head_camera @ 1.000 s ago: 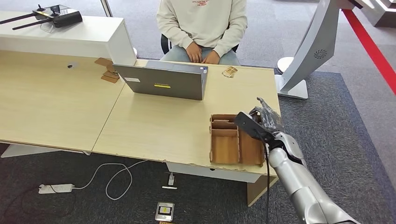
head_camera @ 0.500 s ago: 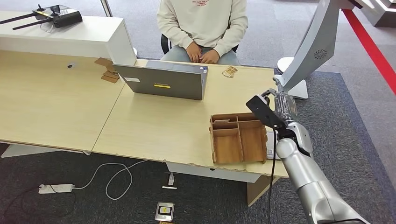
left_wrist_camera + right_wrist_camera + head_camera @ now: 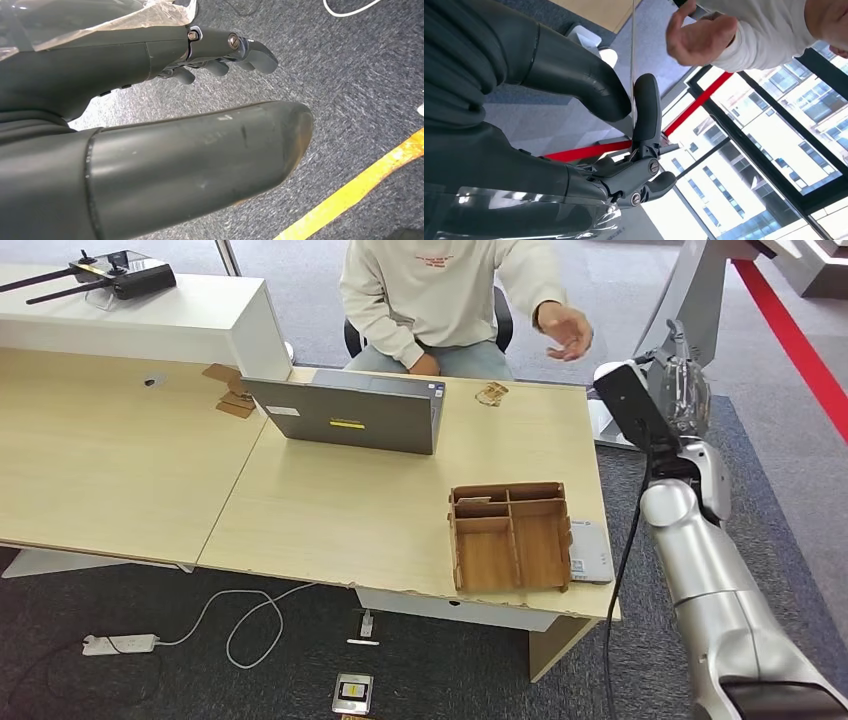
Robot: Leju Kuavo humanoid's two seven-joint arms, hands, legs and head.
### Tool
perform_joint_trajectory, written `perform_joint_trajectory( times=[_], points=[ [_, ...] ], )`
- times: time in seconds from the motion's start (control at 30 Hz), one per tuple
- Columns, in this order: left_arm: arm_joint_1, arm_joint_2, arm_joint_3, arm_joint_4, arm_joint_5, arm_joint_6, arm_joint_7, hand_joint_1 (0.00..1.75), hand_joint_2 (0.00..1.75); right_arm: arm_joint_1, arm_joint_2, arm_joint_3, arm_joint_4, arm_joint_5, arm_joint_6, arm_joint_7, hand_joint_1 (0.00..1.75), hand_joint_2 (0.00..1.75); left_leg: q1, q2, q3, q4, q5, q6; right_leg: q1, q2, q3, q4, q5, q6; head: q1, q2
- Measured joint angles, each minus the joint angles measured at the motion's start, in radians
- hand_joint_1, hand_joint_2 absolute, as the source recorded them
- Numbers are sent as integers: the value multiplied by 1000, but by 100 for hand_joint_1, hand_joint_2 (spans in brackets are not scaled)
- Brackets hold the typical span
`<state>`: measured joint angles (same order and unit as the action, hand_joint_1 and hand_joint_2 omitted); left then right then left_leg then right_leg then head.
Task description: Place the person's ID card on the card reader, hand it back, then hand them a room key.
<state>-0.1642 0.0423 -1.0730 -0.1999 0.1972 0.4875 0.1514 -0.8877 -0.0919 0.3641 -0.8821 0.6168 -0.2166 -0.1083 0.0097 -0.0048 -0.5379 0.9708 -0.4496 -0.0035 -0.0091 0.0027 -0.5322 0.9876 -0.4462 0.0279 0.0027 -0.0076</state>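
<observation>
Presently the right hand (image 3: 672, 390) is raised past the far right corner of the counter (image 3: 330, 505), held out toward the person's hand (image 3: 565, 332), which is open and reaching, near but not touching. In the right wrist view a thin card (image 3: 633, 60) seen edge-on is pinched between the thumb (image 3: 574, 75) and a finger (image 3: 646, 112); the other fingers curl below it. Whether this is the ID card or a room key cannot be told; judging from the task, this looks like a hand-over. The card reader (image 3: 592, 552), a flat grey pad, lies well below and behind the right hand at the counter's near right edge, just beside a wooden tray (image 3: 510, 537) of compartments. An open laptop (image 3: 350, 412) sits farther off toward the person. The left hand (image 3: 220, 50) hangs over grey carpet (image 3: 350, 75), fingers loosely apart and holding nothing. Risks: the grip is a narrow pinch on a thin, smooth card, so a release timed before the person closes on it would probably drop the card to the floor beyond the counter; a pull by the person against a grip not yet released could bend the card or twist it out sideways; reaching further could bump the person's palm.
</observation>
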Motion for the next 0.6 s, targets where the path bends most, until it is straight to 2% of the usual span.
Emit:
perform_joint_trajectory(
  times=[0.33, 0.6],
  points=[
    [-1, 0, -18, 0, -13, -3, 0, 0, 0, 7, 5, -8, 7, 21, 5, -2, 175, 175, 0, 0, 0, 0, 0, 0, 0, 0, 0, 0, 0, 0, 0, 0],
    [-6, 0, -24, 0, -31, -6, -1, 0, 0, -2, 52, 0, 57, 70, 30, -33, 175, 175, 0, 0, -1, 0, 0, 0, 0, 0, 0, 0, 0, 0, 0, 0]
  ],
)
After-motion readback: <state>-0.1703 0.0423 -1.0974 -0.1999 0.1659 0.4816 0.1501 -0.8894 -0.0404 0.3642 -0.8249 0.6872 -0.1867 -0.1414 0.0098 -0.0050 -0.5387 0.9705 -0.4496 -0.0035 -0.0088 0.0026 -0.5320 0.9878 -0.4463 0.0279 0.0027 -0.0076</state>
